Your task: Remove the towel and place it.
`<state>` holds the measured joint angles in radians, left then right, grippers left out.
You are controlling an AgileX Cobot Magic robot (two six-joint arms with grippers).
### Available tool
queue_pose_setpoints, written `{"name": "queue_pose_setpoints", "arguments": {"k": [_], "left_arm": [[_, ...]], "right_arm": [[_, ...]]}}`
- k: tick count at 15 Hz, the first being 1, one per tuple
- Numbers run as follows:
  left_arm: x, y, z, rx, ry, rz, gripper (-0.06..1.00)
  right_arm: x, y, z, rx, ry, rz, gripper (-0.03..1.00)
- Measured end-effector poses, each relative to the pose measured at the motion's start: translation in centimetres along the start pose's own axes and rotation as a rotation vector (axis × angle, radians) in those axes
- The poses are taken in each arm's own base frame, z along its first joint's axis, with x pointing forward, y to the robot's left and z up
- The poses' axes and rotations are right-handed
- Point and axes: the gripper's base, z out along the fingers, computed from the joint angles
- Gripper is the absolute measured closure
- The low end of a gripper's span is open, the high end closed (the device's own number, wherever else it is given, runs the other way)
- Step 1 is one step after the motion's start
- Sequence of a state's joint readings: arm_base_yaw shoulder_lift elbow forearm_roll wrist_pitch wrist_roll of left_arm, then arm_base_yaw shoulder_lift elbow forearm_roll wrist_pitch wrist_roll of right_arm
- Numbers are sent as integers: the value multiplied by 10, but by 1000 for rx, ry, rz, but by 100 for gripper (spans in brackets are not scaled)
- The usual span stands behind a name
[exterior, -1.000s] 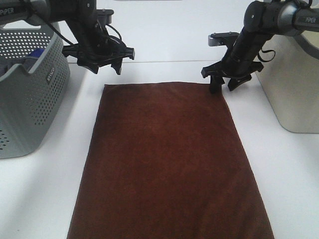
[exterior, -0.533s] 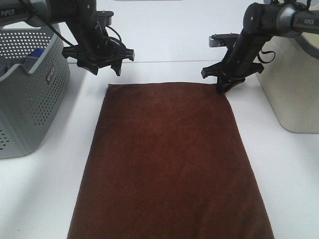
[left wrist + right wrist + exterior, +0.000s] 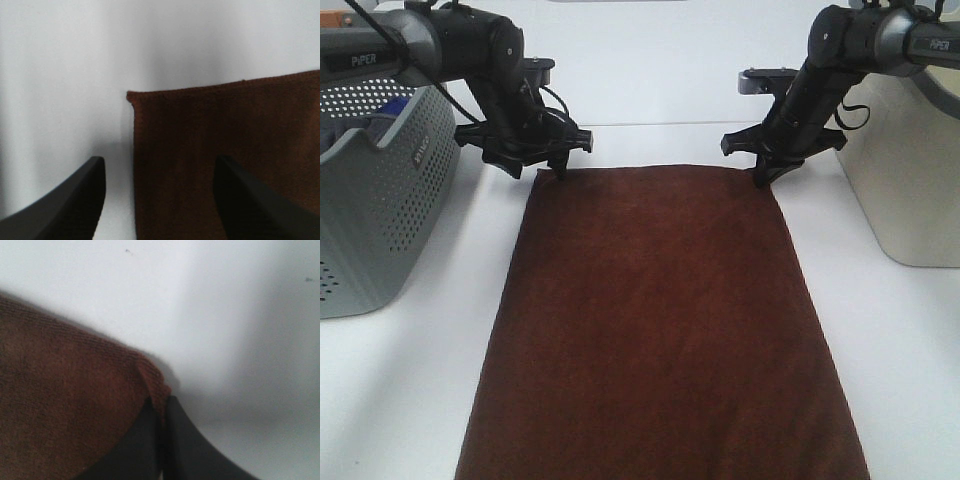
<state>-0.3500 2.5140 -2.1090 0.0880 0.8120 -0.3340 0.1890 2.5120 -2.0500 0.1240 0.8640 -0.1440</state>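
1. Far left of the high view: grey perforated basket [image 3: 380, 210] on the white table [image 3: 910, 380]. A blue item [image 3: 392, 107] shows over its rim, too little of it visible to name.
2. Upper left: left gripper [image 3: 537, 168], tips pointing down at the far-left corner of the towel [image 3: 660, 320]. Jaws spread wide, gripping nothing. In the wrist view one finger [image 3: 75, 200] is over bare table and the other over cloth, with the corner edge lying between them. Cannot tell whether the tips touch the surface.
3. Centre: towel, dark reddish-brown, spread flat on the table. It runs from the upper middle of the frame down past the lower edge, and its long sides widen toward the bottom.
4. Upper right: right gripper [image 3: 763, 177] at the towel's far-right corner, jaws pinched together on that corner. The wrist view shows the fingers [image 3: 142, 447] pressed side by side, with a small ridge of cloth bunched up between them.
5. Far right: beige bin [image 3: 910, 170], cut off by the frame edge, standing apart from the towel.
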Motion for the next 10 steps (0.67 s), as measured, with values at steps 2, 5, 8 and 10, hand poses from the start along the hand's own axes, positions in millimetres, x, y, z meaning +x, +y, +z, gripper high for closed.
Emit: {"name": "queue_pose_setpoints", "arguments": {"k": [2,5,8,10], "left_arm": [[0,0,5,5,-11,0,35],[7,0,20,1,7,1,35],[8,1,23,-2,9,1,40],[6,0,24,-1,-7,3,58]], "right_arm": [[0,0,0,0,0,0,97],[0,0,0,-1,1,1,97],[0,0,0,-2,1,1,97],[0,0,0,-2,1,1,97]]}}
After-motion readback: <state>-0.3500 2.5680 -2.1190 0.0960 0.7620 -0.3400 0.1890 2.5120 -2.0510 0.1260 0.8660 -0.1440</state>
